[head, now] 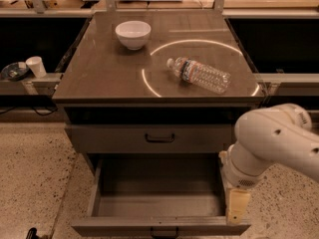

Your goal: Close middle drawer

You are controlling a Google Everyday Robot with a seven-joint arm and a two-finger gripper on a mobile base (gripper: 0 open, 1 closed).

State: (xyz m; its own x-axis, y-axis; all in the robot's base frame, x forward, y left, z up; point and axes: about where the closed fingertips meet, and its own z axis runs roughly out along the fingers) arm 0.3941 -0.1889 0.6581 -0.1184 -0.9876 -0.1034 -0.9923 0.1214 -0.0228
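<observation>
The middle drawer (159, 195) is pulled far out of the cabinet. It is a deep grey-brown box, and I see no contents inside. Its flat front (119, 228) runs along the bottom of the view with a small dark handle (164, 232) at its centre. My gripper (238, 207) hangs from the white arm (279, 138) and points down at the drawer's right front corner, just by the right side wall. The drawer above (159, 138) is closed.
On the cabinet top (94, 78) stand a white bowl (133, 34) and a lying clear plastic bottle (199, 74). A white cup (36, 65) sits on a ledge at the left. Speckled floor lies on both sides of the cabinet.
</observation>
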